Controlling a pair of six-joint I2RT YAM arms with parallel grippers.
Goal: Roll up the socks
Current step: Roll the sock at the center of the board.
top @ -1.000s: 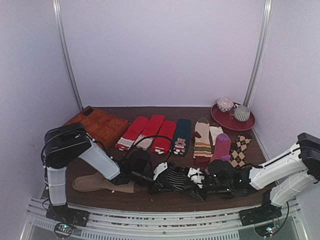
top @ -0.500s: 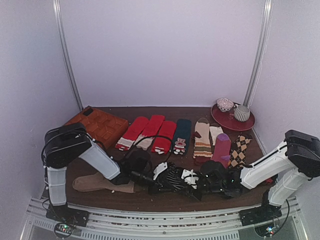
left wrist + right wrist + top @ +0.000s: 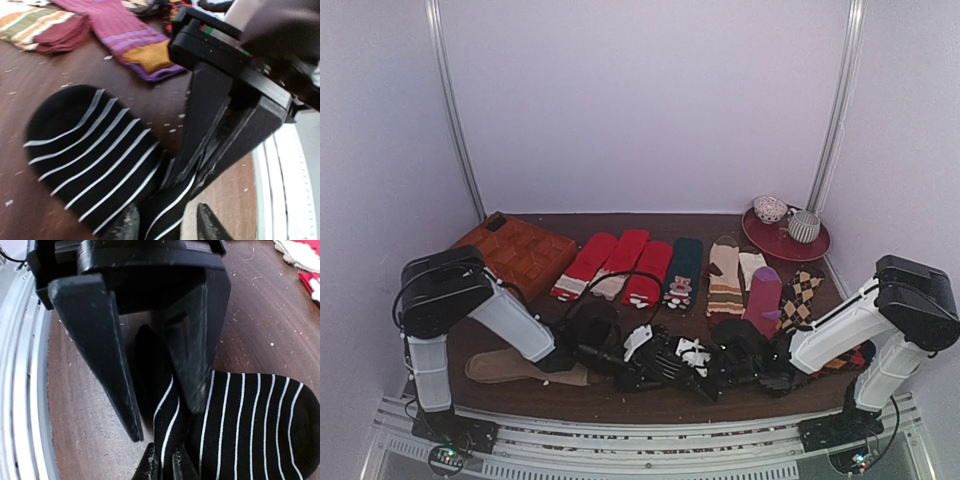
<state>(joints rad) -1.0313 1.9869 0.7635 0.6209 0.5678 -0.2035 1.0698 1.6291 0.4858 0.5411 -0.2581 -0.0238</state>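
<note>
Top external view has both arms reaching low and inward over the near part of the bench (image 3: pixel 700 225). They meet nose to nose at the striped sock (image 3: pixel 672 357), which lies bunched between them, nearer than the row of laid-out socks and to the right of the tan sock (image 3: pixel 515 367).

In the right wrist view, the right gripper (image 3: pixel 164 463) has its fingers drawn almost together on a raised fold of the sock, with white stripes running up between the tips. This looks like an anchoring pinch that keeps the gathered cloth from springing flat.

The left gripper (image 3: pixel 165 415) faces it with its jaws spread wide. They straddle the same fold, one on each side, without clamping it. The left wrist view agrees, since its own tips stand apart with cloth between them. It seems placed to take over or tuck the fold.

The sock's rounded end lies flat on the bench toward the far side and is not yet rolled. With the two grippers this close together, a clash of fingers looks like the main risk.
</note>
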